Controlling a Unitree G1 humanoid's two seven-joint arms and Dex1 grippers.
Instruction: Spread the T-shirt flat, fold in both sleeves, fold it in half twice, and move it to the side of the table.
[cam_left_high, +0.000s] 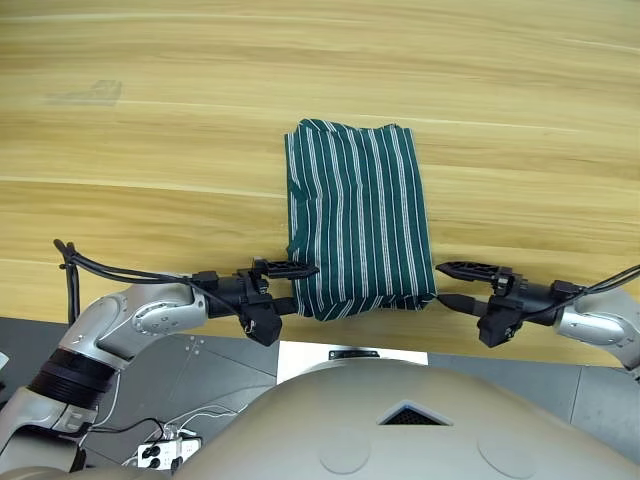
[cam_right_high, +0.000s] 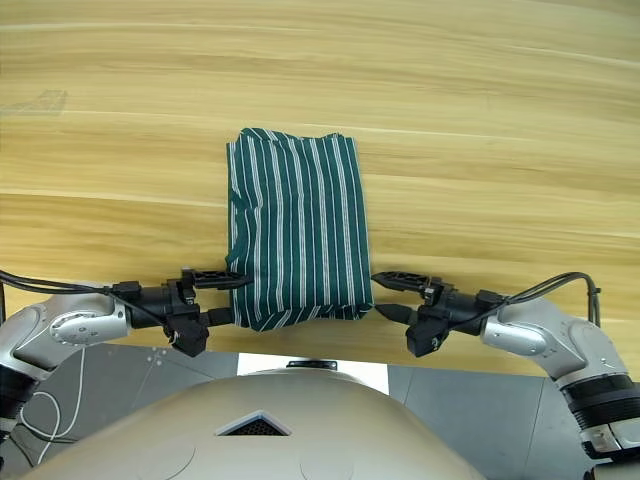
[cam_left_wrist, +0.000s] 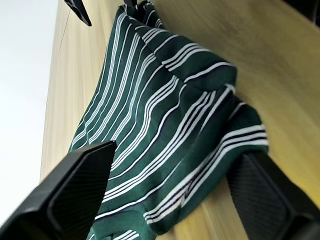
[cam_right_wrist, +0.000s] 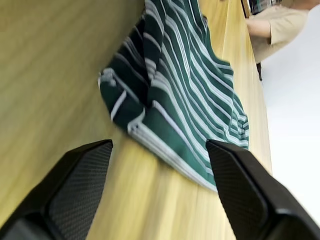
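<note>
The left end effector (cam_left_high: 292, 286) is open, its fingers straddling the T-shirt's (cam_left_high: 358, 215) near left corner; the folded T-shirt lies at the bench's (cam_left_high: 150, 150) near edge; the right end effector (cam_left_high: 442, 283), also open, sits just beside the T-shirt's near right corner.

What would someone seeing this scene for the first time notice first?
First, the dark green, white-striped T-shirt, folded into a compact rectangle near the front edge of the pale wooden table. Next, the two black claws flanking it. The left claw is open around the shirt's near left corner, and the right claw is open just beside its near right corner.
</note>
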